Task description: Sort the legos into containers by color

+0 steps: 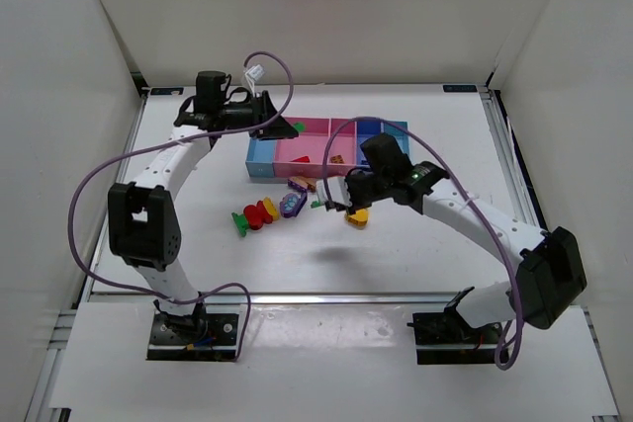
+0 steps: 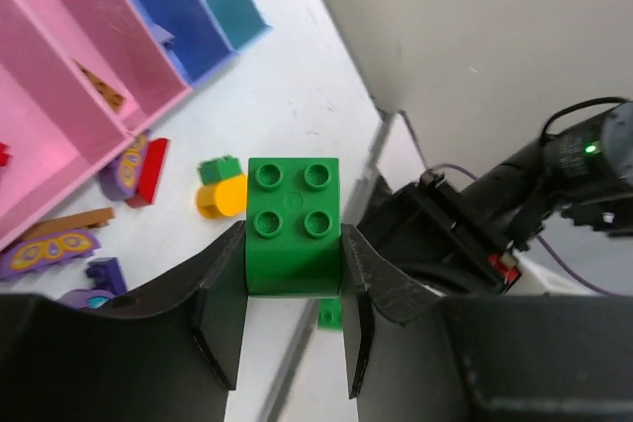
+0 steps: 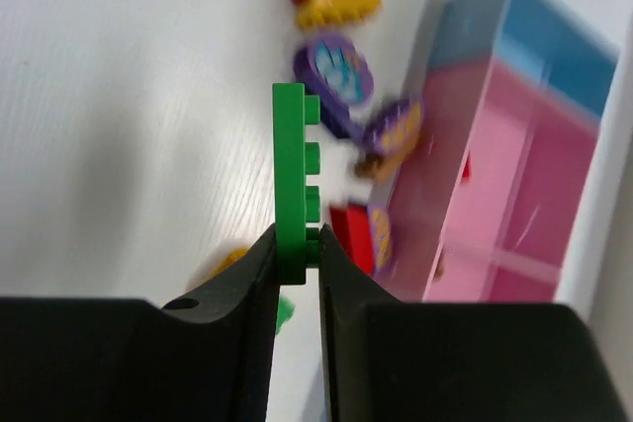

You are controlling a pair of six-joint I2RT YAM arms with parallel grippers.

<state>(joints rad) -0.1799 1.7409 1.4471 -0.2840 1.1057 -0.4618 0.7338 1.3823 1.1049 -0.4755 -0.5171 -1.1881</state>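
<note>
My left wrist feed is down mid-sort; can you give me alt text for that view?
The left gripper is shut on a green four-stud brick, held above the white table. Beyond it lie a yellow-and-green piece and purple pieces, with the pink and blue bins at upper left.

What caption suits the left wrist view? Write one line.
Left gripper clamps a green four-stud brick, with pink and blue bins beyond.

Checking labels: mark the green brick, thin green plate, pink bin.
green brick [image 2: 293,224]: left wrist view, studded top.
thin green plate [image 3: 290,175]: right wrist view, flat side.
pink bin [image 1: 295,141]: top view, bare floor.
</note>
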